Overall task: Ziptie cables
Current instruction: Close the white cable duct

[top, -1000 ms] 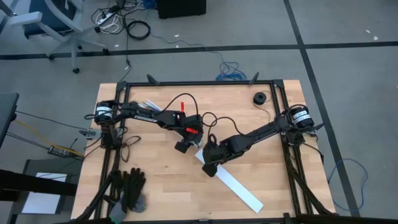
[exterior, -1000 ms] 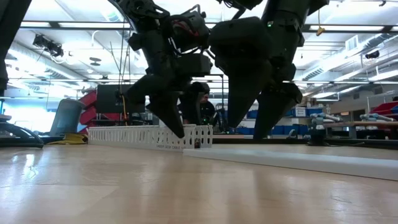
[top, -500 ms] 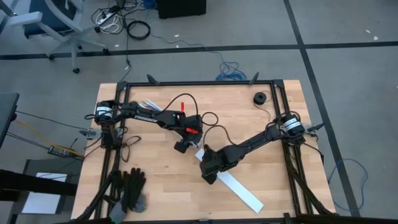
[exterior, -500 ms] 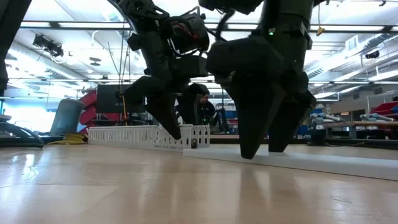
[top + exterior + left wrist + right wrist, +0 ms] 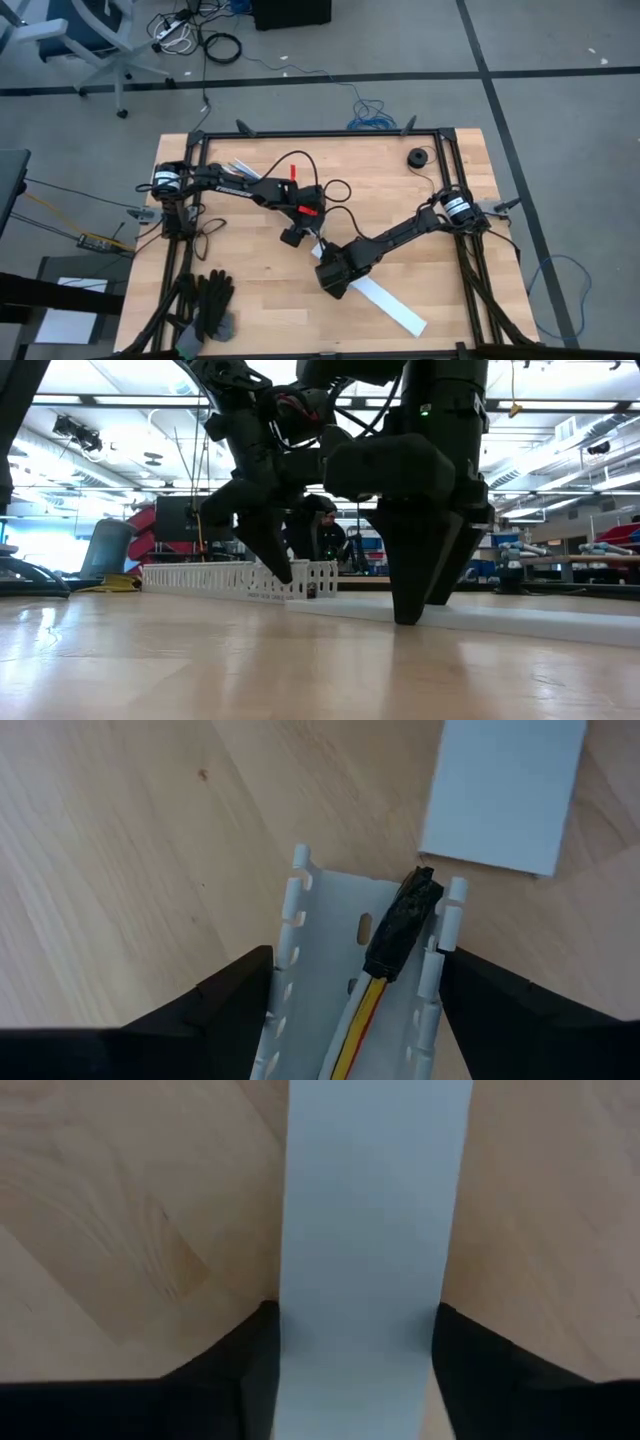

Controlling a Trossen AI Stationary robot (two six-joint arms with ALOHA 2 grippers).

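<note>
The cables, yellow and red, lie inside a white slotted channel, and their dark plug end sits at the channel's open end. My left gripper, at mid-table, straddles that channel end. A flat white strip lies on the table, slanting toward the near right. My right gripper stands over the strip's far-left end and points down, with the strip filling the gap between its fingers. The other cables are hidden. My left gripper has the slotted channel's end walls between its two fingers, from above and across the channel; on one side I cannot tell whether the finger touches. The channel rests on the table. My right gripper pinches the flat white strip by its two long edges near its far-left end. Its fingers come from above and lie across the strip, which is flat on the table.
Black gloves lie at the near-left corner and a small black roll sits near the far right. Black frame rails border the table. Bare wood lies to the right of the strip. A person shows in the room behind.
My right gripper has come almost straight down over the white strip, so its fingertips now reach the strip at table level. The left arm, the channel and the cables have stayed where they were.
</note>
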